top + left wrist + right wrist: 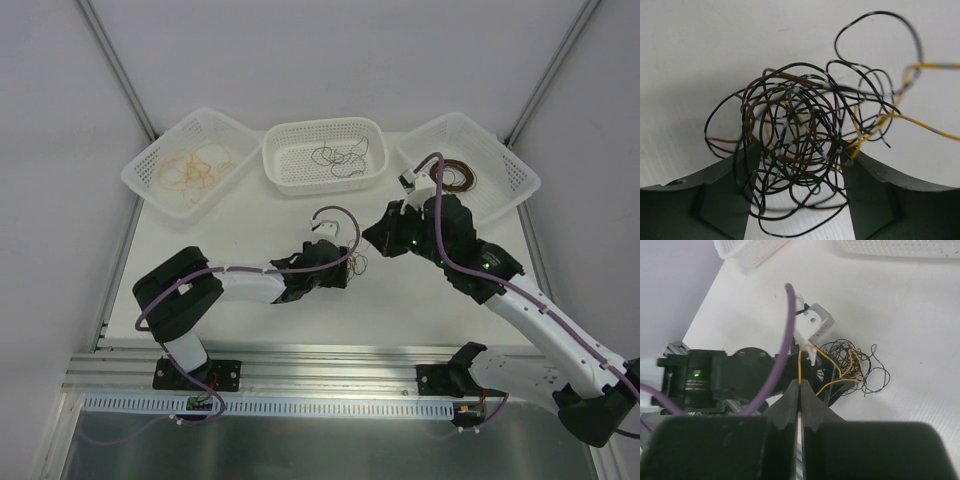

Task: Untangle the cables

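Pinching a yellow strand of the cables (850, 360), our right gripper (799, 386) is pressed tight. We see our left gripper (801, 157) half spread, fingers (725, 200) straddling the tangle, wires brushing both. Cables lie on table (400, 310), nearside of middle basket (320, 126).

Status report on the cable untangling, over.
Left claw open, straddling the tangle. Right claw shut on yellow cable, far end in the tangle. Black and brown loops knotted over it.
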Available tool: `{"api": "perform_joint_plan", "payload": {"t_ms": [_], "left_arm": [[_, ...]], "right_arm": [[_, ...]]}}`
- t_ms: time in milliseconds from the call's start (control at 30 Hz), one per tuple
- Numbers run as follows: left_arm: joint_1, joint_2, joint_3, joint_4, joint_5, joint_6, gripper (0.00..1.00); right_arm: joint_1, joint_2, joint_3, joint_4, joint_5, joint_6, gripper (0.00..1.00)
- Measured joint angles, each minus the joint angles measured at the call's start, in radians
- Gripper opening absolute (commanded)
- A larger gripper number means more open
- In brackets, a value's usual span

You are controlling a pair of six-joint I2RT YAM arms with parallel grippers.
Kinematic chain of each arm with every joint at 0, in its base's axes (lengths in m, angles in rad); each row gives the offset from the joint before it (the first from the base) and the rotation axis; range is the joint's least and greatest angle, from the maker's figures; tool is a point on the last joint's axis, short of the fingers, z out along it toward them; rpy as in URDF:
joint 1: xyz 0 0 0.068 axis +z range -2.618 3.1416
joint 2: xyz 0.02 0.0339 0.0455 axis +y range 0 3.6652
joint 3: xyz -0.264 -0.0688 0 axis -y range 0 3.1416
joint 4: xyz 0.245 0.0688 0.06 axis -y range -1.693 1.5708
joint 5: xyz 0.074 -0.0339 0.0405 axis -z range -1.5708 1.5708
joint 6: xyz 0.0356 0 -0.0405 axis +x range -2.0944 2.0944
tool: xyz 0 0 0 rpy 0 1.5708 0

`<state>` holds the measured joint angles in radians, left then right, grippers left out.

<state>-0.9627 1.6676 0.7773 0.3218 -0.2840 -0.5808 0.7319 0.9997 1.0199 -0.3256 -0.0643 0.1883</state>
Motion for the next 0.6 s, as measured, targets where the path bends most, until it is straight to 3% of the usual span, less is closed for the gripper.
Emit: {"api": "perform_joint_plan", "payload": {"t_ms": [267,600], "left_arm": [[0.034,0.041,0.04,-0.097,-0.093,-0.102,0.54],[0.278,-0.048,-0.055,-0.112,-0.07,-0.191,0.48]], "right_arm": [[-0.002,-0.103,0.183,-0.162,0.09,-0.092,0.01],[-0.05,-0.214,0.358,-0.32,0.218,-0.203,0.0]]}}
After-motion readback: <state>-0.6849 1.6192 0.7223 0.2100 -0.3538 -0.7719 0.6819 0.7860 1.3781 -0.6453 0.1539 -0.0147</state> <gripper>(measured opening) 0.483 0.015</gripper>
